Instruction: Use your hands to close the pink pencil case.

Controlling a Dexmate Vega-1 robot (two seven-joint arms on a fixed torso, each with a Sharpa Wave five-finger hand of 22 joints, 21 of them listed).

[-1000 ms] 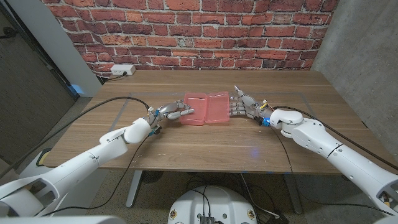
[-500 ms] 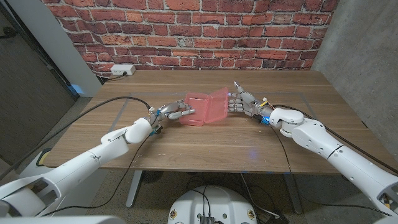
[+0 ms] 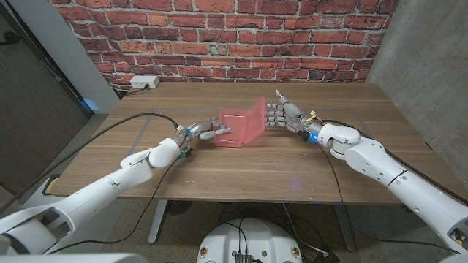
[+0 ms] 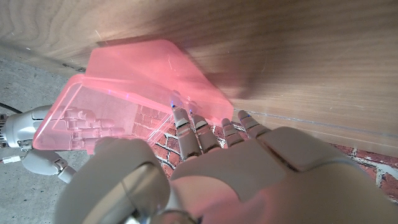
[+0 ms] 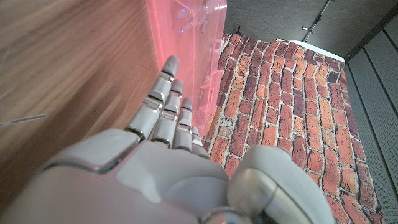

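The pink pencil case [image 3: 241, 126] sits at the table's middle, its base [image 3: 228, 136] lying flat and its translucent lid [image 3: 254, 120] raised steeply, near upright. My right hand [image 3: 282, 115] is beside it on the right, fingers stretched out and pressing the lid's outer face. In the right wrist view those fingers [image 5: 165, 87] lie against the lid [image 5: 186, 43]. My left hand [image 3: 205, 131] is at the base's left edge, fingertips touching it, holding nothing. In the left wrist view my left hand [image 4: 205, 168] reaches toward the case [image 4: 143, 74].
A white socket box [image 3: 144, 82] stands at the table's back left by the brick wall. Pale tape lines [image 3: 142, 126] mark the wooden top. Black cables trail along both arms. Bare wood lies in front of the case.
The lid lay flat open a second ago; my right hand's fingers have swung it up to near upright, moving left and up with it. My left hand has barely moved.
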